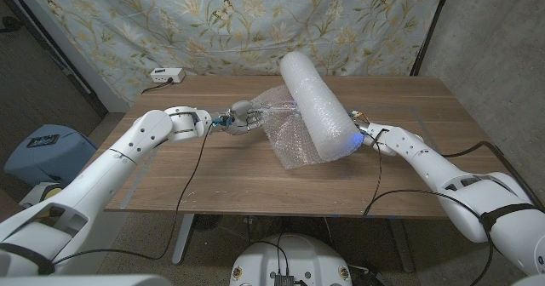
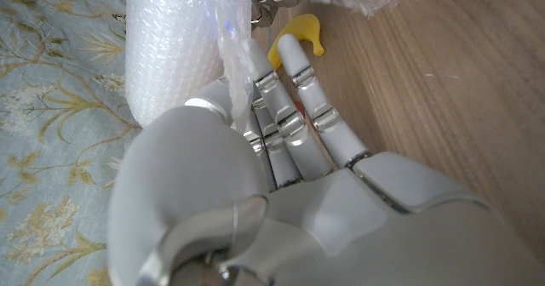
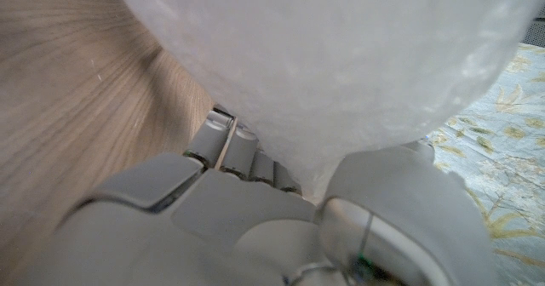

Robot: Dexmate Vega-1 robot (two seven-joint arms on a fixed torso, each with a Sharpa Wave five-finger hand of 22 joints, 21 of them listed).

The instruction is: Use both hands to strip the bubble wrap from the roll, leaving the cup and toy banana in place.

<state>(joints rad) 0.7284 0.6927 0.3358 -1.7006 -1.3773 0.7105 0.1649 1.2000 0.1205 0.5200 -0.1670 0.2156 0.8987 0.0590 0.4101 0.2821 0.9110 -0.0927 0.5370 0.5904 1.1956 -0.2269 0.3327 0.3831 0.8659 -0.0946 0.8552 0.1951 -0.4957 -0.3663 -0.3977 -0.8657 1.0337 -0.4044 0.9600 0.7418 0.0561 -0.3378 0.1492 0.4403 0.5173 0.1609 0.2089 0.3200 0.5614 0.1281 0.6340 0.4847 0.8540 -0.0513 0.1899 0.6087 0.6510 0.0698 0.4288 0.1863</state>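
Observation:
The bubble wrap roll [image 1: 317, 99] is a thick white cylinder lying slantwise across the table's middle, its far end raised. A loose sheet [image 1: 289, 137] of wrap spreads from it onto the wood. My left hand [image 1: 241, 114] pinches the sheet's edge left of the roll; the left wrist view shows the sheet [image 2: 234, 43] caught between thumb and fingers of that hand [image 2: 281, 175], with the roll [image 2: 170, 48] beside it. The yellow toy banana [image 2: 298, 36] lies on the table just beyond the fingertips. My right hand [image 1: 368, 135] grips the roll's near end, the roll [image 3: 341, 65] pressed against that hand [image 3: 255, 218].
The wooden table [image 1: 213, 171] has bare wood at its front and left. A small white box [image 1: 166, 75] sits at the far left corner. A floral cloth [image 1: 255, 14] hangs behind the table. A blue object [image 1: 43, 145] stands on the floor at left.

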